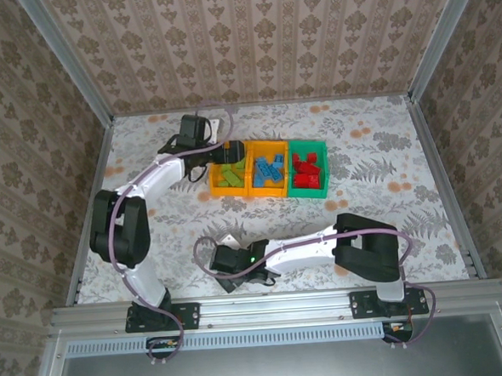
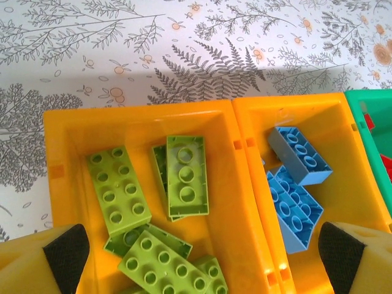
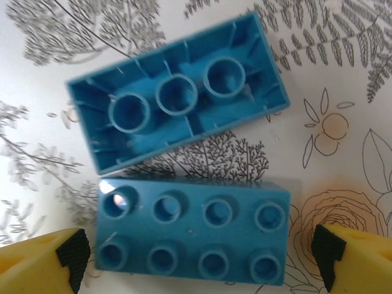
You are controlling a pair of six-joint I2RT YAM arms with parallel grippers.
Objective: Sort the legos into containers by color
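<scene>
Nearest the arm bases, the right gripper point(image 1: 228, 264) sits low over the fern-printed table point(image 1: 376, 146), close to its near edge. In the right wrist view its yellow fingers point(image 3: 43, 260), tipped with black pads, stand wide apart at the bottom corners and hold nothing. Between them a studs-up blue brick point(image 3: 193, 229) lies flat on the table, with a narrow gap between it and the pad on each side. Just beyond it lies an upturned blue brick point(image 3: 177, 104), hollow side up and slightly skewed. Whether the two bricks touch cannot be told.

Farther out, around the middle of the table, three joined bins stand in a row. The left orange bin point(image 1: 219, 188) holds lime green bricks point(image 2: 187, 174), some lying flat and some overlapping. The middle orange bin point(image 1: 251, 164) holds blue bricks point(image 2: 300, 153) piled on one another. The green bin point(image 1: 307, 190), at the right end, holds red bricks point(image 1: 305, 169).

The left gripper point(image 1: 202, 161) hangs over the left end of the row, above the bin of green bricks. In the left wrist view its yellow fingers point(image 2: 24, 269) are spread fully, one over the left orange bin's outer wall and the other over the middle bin. Nothing is between them.
</scene>
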